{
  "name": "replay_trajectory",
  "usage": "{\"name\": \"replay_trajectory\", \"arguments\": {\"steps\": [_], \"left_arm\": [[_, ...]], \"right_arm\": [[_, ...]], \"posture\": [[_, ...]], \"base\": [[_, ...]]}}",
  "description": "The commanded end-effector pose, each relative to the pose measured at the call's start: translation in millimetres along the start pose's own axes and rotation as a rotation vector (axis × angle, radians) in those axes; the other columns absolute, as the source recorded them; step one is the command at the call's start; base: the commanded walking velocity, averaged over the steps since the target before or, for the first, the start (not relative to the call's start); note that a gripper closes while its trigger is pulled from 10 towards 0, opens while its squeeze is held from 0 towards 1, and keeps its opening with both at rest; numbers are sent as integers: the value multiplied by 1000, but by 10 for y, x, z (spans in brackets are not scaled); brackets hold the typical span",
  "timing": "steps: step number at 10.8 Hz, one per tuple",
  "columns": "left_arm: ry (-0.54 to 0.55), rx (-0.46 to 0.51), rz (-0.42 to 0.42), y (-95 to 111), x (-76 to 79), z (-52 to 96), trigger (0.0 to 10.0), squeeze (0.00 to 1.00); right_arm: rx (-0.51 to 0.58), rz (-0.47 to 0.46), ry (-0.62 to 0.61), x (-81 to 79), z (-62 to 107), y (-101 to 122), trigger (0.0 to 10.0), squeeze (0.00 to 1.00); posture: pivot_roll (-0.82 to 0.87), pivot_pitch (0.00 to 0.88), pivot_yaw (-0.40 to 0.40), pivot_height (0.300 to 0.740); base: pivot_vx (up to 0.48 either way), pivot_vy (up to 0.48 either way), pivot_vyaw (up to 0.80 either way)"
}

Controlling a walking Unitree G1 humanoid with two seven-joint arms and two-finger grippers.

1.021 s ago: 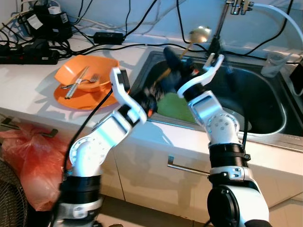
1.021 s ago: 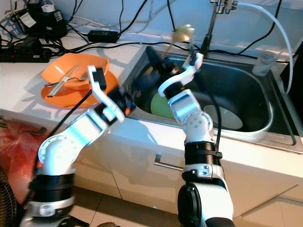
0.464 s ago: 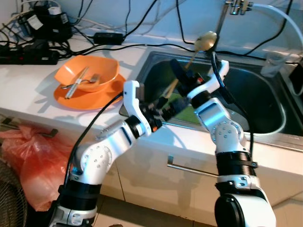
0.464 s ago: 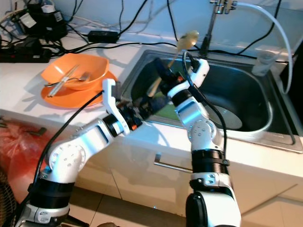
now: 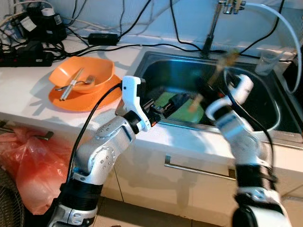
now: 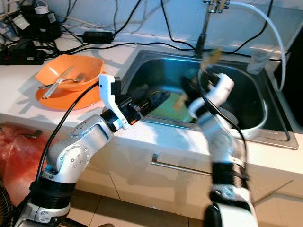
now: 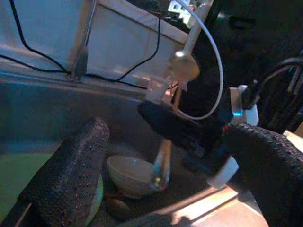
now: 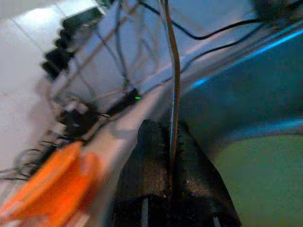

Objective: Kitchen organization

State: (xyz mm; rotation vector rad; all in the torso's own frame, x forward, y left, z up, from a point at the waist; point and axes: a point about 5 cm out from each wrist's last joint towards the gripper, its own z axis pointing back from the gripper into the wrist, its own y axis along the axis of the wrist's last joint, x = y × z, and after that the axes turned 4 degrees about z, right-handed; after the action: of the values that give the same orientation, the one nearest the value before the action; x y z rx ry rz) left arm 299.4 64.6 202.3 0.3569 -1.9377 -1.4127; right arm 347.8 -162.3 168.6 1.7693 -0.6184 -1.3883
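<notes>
I saw the ladle (image 5: pixel 215 75) tilted steeply over the sink (image 5: pixel 265 90), bowl end up toward the tap, handle down in the right claw (image 5: pixel 201 92), which was clamped on it. My left claw (image 5: pixel 173 101) hung spread wide and empty over the sink's near rim, above the green plate (image 5: pixel 187 109); the table (image 5: pixel 28 90) held orange dishes (image 5: pixel 83 82) well left.

Head pair looking down at sink (image 5: pixel 265 94) and counter (image 5: pixel 28 94); wrist views close, facing into sink basin, right apparently toward counter.
</notes>
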Motion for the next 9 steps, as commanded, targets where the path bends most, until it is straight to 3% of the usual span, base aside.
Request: {"name": "replay_trajectory", "arguments": {"steps": [1,5,9], "left_arm": [[-28,-10,-43,-15,26,-24,10000,1000],[-63,-67,-123,-137,16,10,10000,1000],[-106,-161,-202,-177,-60,126,10000,1000]], "right_arm": [[-14,51,-9,1,34,23,10000,0],[-89,164,-39,102,221,-120,10000,0],[-139,266,-15,78,256,-206,10000,0]], "posture": [[-12,0,-4,740],[-17,0,1,740],[8,0,7,740]], "base": [[0,0,0],[0,0,0],[0,0,0]]}}
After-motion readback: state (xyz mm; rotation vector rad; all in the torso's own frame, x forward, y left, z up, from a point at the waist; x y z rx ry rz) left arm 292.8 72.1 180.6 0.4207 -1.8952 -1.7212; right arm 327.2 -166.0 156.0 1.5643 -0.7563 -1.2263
